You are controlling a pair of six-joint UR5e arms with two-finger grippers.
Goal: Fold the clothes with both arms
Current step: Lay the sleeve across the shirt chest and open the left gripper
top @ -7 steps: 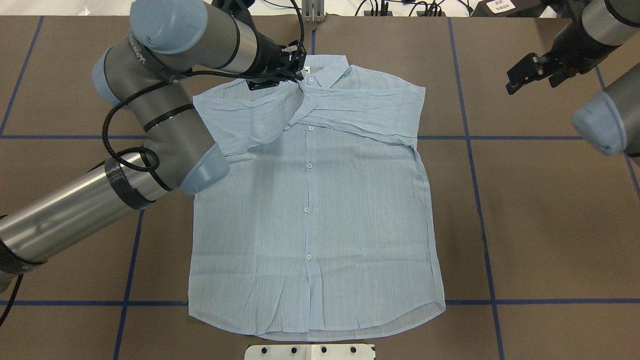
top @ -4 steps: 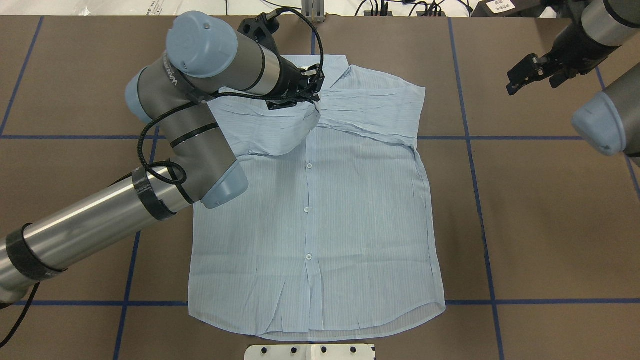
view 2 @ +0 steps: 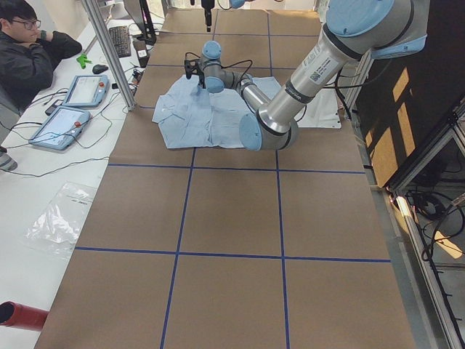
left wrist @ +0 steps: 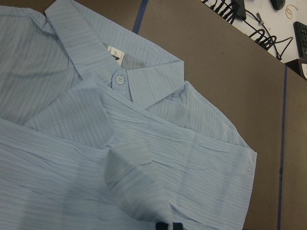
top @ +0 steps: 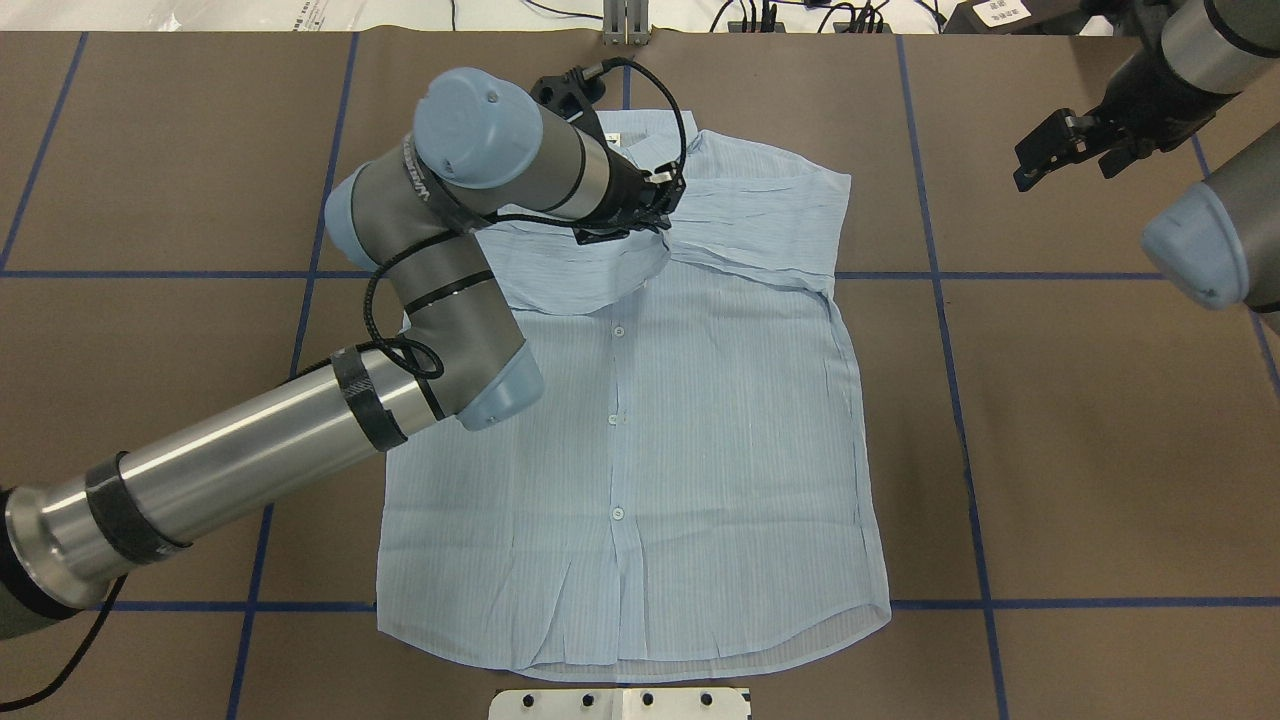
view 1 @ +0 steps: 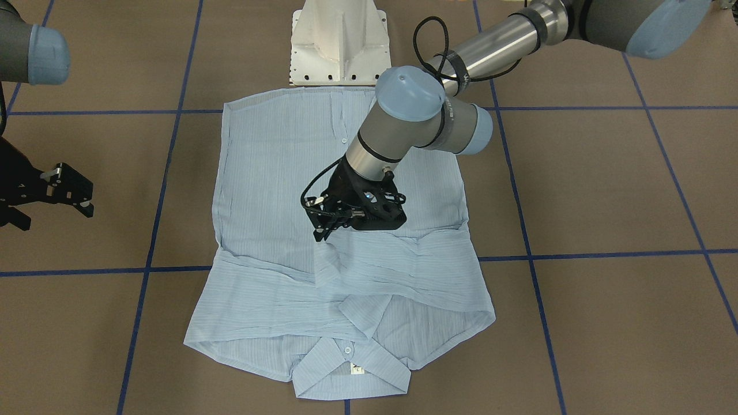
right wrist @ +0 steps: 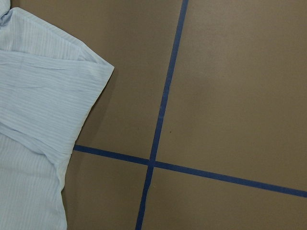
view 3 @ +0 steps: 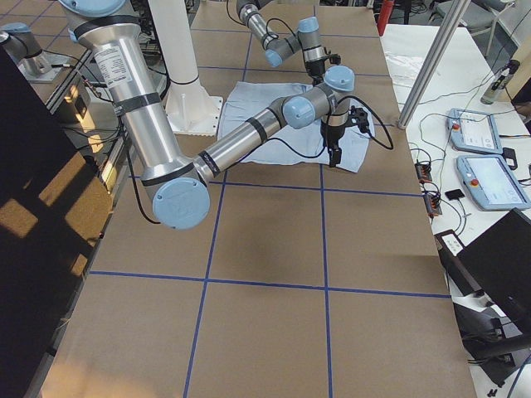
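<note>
**Q:** What occupies the left of the figure?
**A:** The left arm (top: 440,260) extends over the shirt (top: 640,450). The shirt lies flat and button side up on the brown tabletop (top: 1100,420), with its hem at the end opposite the collar (top: 660,125).

**Q:** And the claw on that arm?
**A:** The left claw (top: 660,208) sits just beside the collar, on the hem side. Its fingertips are pinched together on the end of a sleeve (top: 570,265) folded across the chest, and the cloth rises slightly to meet them.

**Q:** What lies right of the collar?
**A:** The other sleeve (top: 760,215) is folded flat across the chest. Well apart from the collar and off the shirt, the right claw (top: 1062,165) hovers over the tabletop, jaws spread wide and holding nothing.
</note>
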